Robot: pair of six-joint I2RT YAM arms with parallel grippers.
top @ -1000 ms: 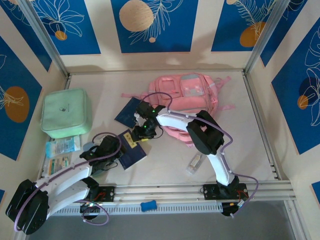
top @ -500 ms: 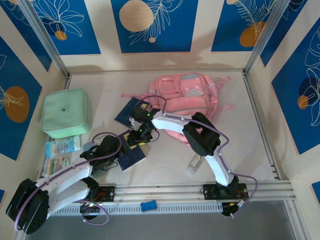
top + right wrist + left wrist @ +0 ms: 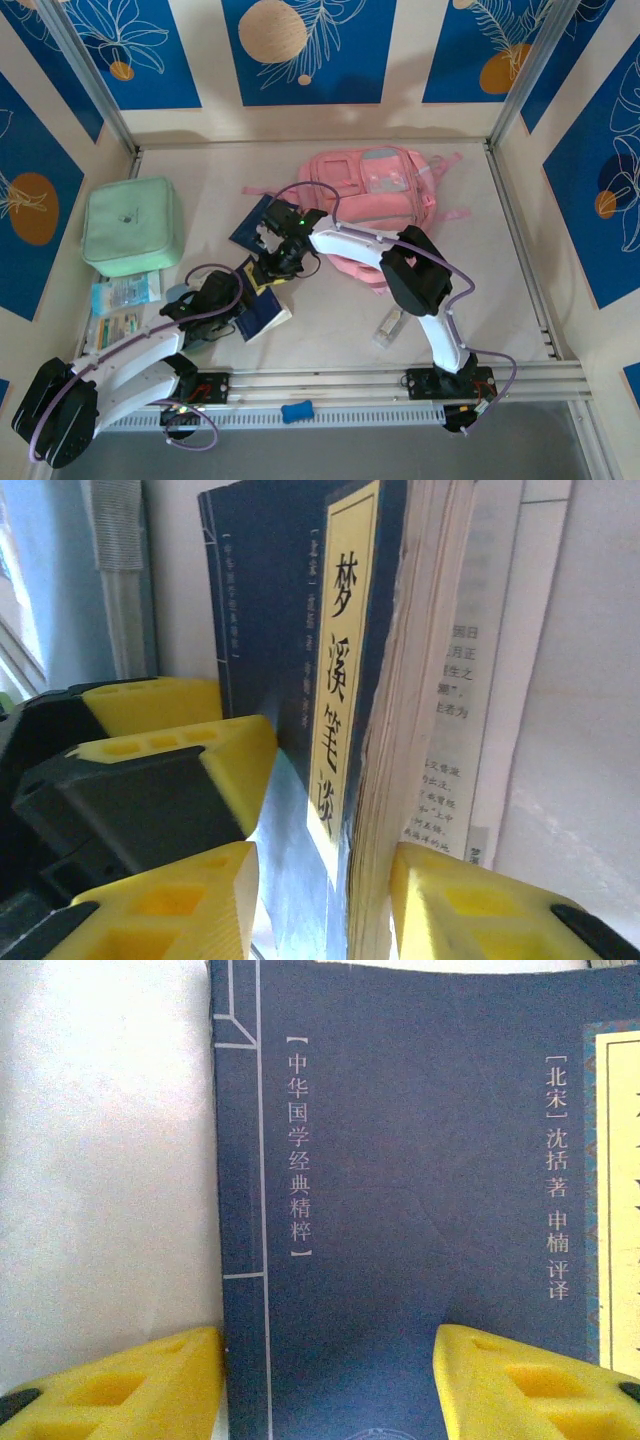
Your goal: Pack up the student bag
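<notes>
– What sits at the far left?

– A mint-green soft case (image 3: 132,238), with a few small packets (image 3: 125,293) just in front of it on the table (image 3: 330,340).

– And the left gripper (image 3: 330,1380)?

– Released. Its yellow fingers (image 3: 130,1385) are spread wide, one over the bare table and the other over the cover of a dark blue Chinese paperback (image 3: 400,1210).

– How does that book lie?

– Tilted, with its white page edge showing in the top view. A second dark blue book (image 3: 252,225) lies just behind it.

– The right gripper (image 3: 322,905)?

– It straddles the paperback's page edge. One pad touches the pages and a gap shows at the other, so it is not clamped.

– Where is the student bag (image 3: 380,190)?

– Flat on the table at the far middle, right of the books. The right arm crosses its near edge. A small clear item (image 3: 391,325) lies nearer, well apart from the bag.
</notes>
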